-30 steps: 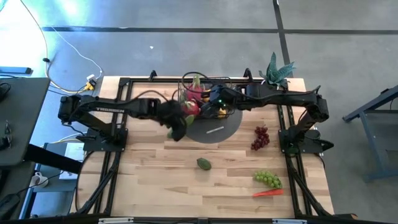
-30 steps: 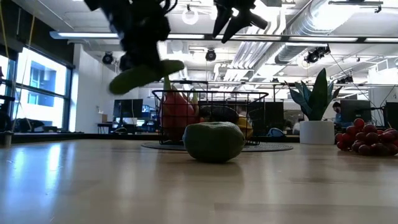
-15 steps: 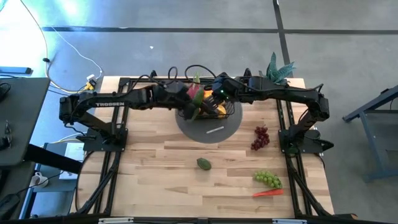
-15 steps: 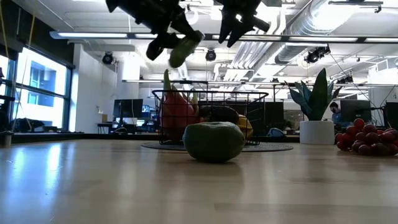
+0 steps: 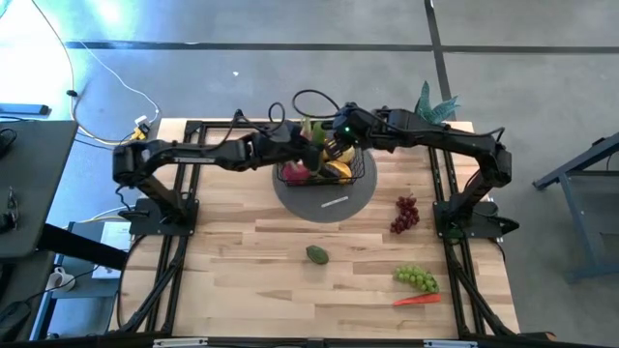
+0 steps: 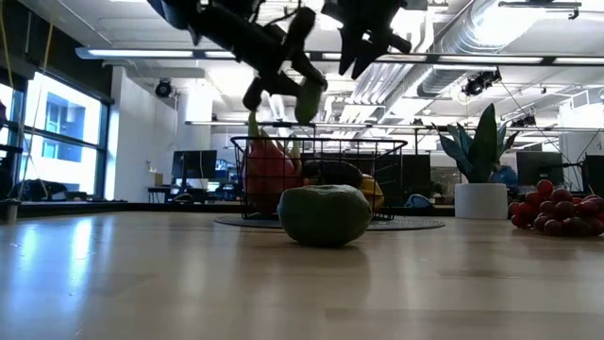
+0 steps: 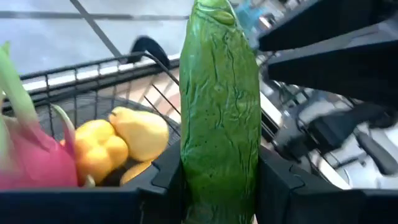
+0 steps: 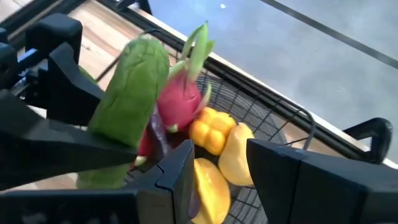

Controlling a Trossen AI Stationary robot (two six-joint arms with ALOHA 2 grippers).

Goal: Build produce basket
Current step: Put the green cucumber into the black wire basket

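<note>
Now the cucumber [image 7: 219, 112] hangs above the basket [image 5: 326, 170].
Left gripper [image 7: 217, 186] pinches it upright over the fruit; right gripper [image 8: 219, 169], fingers parted and holding nothing, hovers beside.

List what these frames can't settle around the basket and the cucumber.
- Basket contents: in the high view both arms cover most of it; how many pieces lie inside is unclear.
- Cucumber: its lower end is cut off by the left wrist view's edge, between the left claw fingers.
- Right claw: nothing is held between its fingers.
- Green fruit hides the basket's middle in the low view.
</note>
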